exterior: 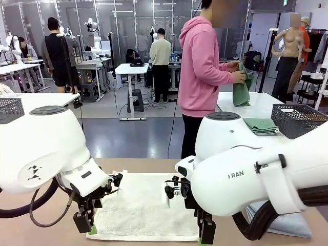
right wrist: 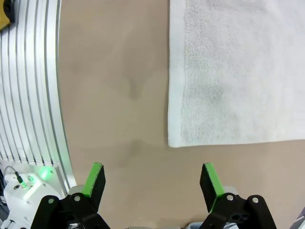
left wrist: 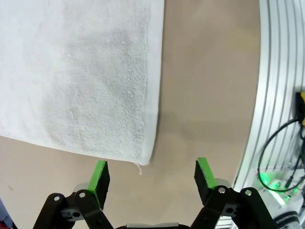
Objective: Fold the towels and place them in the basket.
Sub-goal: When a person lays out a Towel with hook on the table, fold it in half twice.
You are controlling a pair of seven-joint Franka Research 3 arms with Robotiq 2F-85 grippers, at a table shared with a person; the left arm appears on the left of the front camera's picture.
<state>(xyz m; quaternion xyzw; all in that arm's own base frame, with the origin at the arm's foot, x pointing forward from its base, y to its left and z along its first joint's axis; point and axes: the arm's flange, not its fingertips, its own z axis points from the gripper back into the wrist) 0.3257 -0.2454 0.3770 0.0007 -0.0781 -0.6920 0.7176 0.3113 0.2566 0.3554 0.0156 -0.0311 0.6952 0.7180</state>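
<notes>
I find the cream-white terry towel (exterior: 141,205) unfolded at lower centre; left gripper (left wrist: 151,174) and right gripper (right wrist: 151,179) spread wide, empty.

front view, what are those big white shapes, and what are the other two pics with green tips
Those are two white robot arms at a brown table, filmed by a fixed camera between them. Each ends in a black two-finger gripper with green pads: left gripper, right gripper. The other two pictures come from cameras on the wrists, looking along those fingers. A cream-white towel lies flat; a pale blue-grey towel lies beside it under the right arm. Both grippers are open, holding nothing, each near a corner of the cream-white towel.
</notes>
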